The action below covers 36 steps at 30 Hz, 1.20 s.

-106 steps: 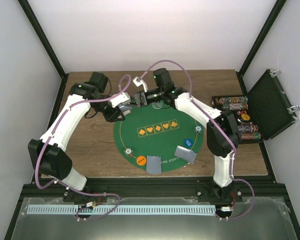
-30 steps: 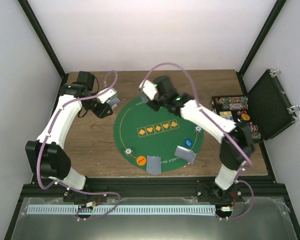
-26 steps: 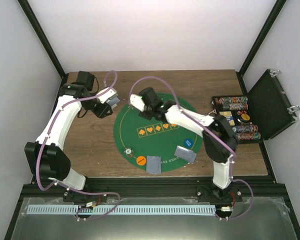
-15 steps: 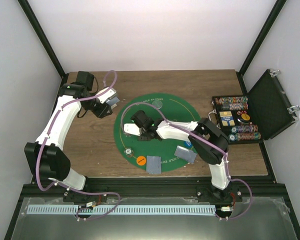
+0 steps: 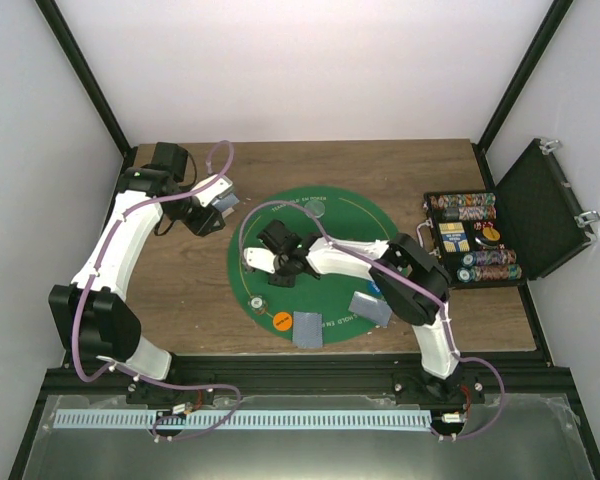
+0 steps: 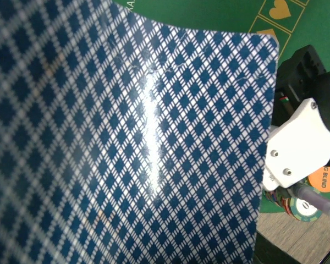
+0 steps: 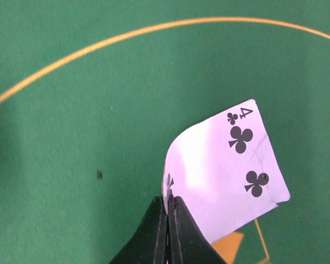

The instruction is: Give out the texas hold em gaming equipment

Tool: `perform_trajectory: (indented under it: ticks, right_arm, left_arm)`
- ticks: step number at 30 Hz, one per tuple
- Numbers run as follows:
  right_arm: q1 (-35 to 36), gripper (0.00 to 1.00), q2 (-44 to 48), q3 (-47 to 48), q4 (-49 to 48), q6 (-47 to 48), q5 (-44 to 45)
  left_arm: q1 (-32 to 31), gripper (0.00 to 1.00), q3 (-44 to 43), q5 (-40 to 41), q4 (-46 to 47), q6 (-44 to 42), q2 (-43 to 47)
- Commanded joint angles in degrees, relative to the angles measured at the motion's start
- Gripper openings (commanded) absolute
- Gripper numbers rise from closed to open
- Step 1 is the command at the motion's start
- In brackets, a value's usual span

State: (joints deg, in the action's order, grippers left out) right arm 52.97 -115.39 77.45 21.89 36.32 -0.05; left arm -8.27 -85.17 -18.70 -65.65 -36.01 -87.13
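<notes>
Wooden tabletop [image 5: 180,290] carries a green mat [image 5: 352,225], and over its middle the right pincer [image 7: 168,199] pinches the four of clubs [image 7: 231,170], likely to lay it there, while the left pincer [image 5: 223,204] grips a deck of checked-back cards [image 6: 126,137] just past the mat's left edge.

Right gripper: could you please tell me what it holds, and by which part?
The right gripper pinches the four of clubs by one corner, the card curling.
</notes>
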Motion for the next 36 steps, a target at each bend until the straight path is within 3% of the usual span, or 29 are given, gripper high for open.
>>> perform_trajectory:
  ticks: [1,14,24,36]
  right_arm:
    - [0.0,0.01,-1.9,4.4,2.5,-4.0,-4.4]
    - [0.1,0.01,-2.6,5.0,4.3,-9.7,-6.8]
    - [0.1,0.03,-3.3,5.0,4.1,-9.0,-6.7]
    - [0.1,0.26,-0.7,5.6,4.5,-9.1,-7.2]
  left_arm:
    - [0.3,0.41,-0.5,-1.1,0.1,0.1,0.7]
    - [0.3,0.41,-0.7,-1.2,0.0,0.1,0.5]
    - [0.3,0.41,-0.9,-1.2,-0.1,0.0,0.6]
    - [0.3,0.41,-1.0,-1.1,-0.2,0.0,0.6]
